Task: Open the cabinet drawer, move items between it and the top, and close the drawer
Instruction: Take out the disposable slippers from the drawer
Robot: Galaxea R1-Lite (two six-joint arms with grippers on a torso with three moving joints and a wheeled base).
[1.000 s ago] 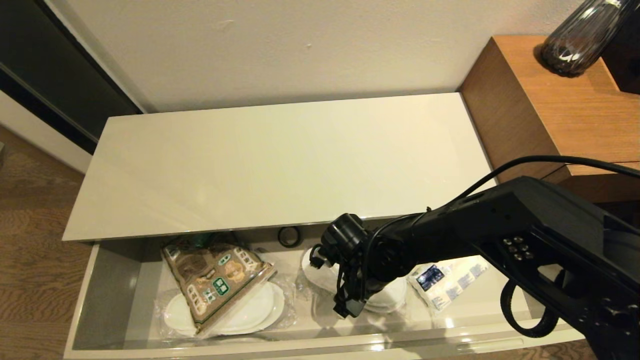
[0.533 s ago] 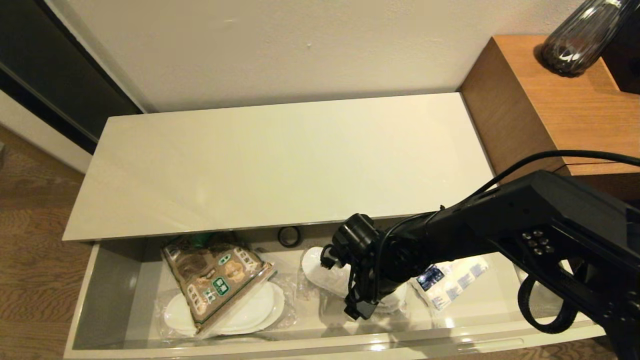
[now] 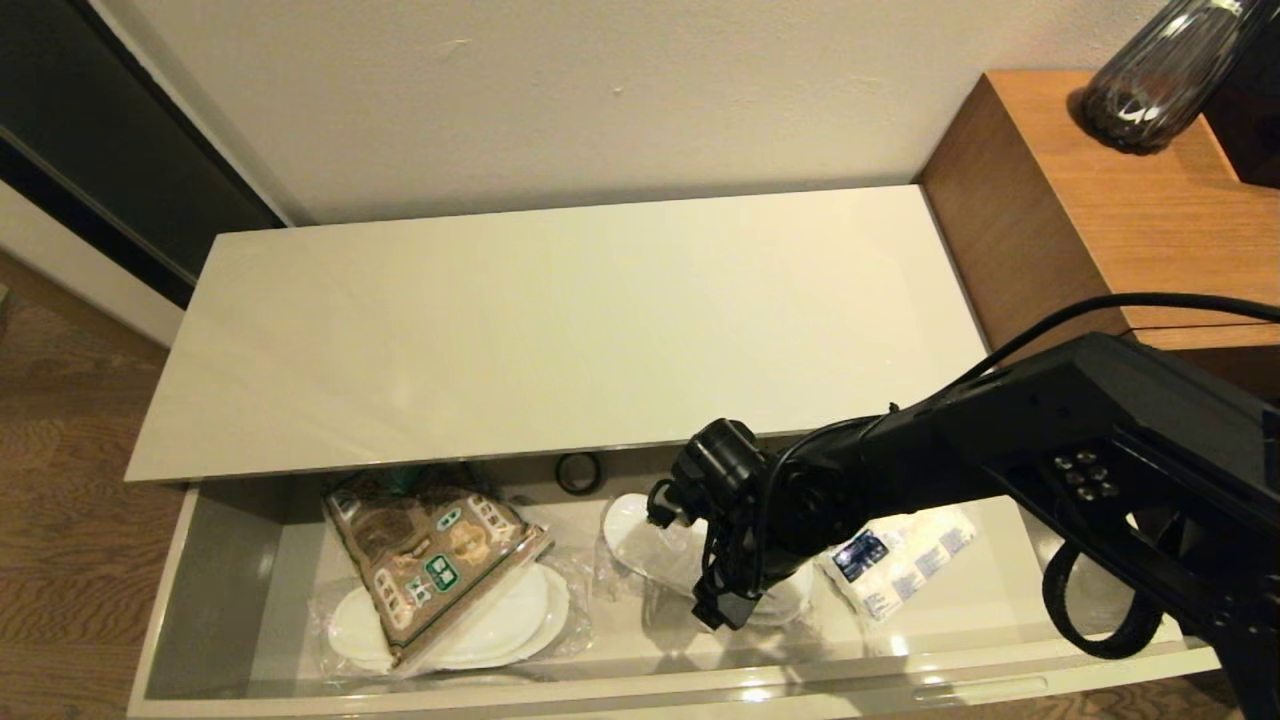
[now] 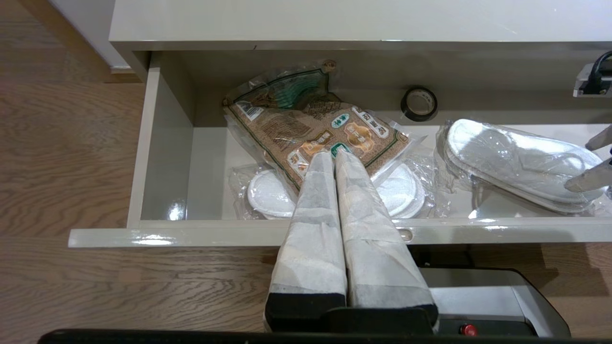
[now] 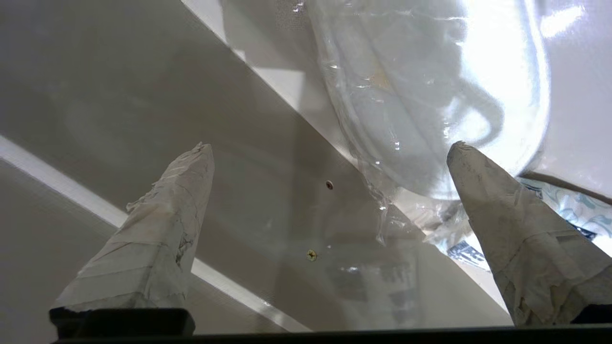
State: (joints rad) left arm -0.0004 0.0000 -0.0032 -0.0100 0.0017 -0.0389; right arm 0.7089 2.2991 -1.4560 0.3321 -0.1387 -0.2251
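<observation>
The cabinet drawer [image 3: 165, 600] stands pulled out below the bare cream top [image 3: 560, 330]. Inside lie the snack bag [image 3: 430, 560] over one wrapped slipper pair [image 3: 505, 620], the black tape roll [image 3: 580, 472] at the back, a second wrapped slipper pair [image 3: 640, 535] and the tissue pack [image 3: 900, 565]. My right gripper [image 5: 330, 145] is open, low in the drawer over the near end of that second slipper pair [image 5: 430, 86], one fingertip beside the wrapper. My left gripper [image 4: 330, 155] is shut on nothing, in front of the drawer and pointing at the snack bag [image 4: 311, 129].
A taller brown wooden side table [image 3: 1120, 200] with a dark glass vase [image 3: 1150, 80] stands right of the cabinet. The wall runs behind the top. Wood floor [image 3: 60, 520] lies to the left, and the right arm crosses the drawer's right half.
The right arm has shifted to the right along the drawer, with its gripper staying low over the wrapped slippers. The items have not moved.
</observation>
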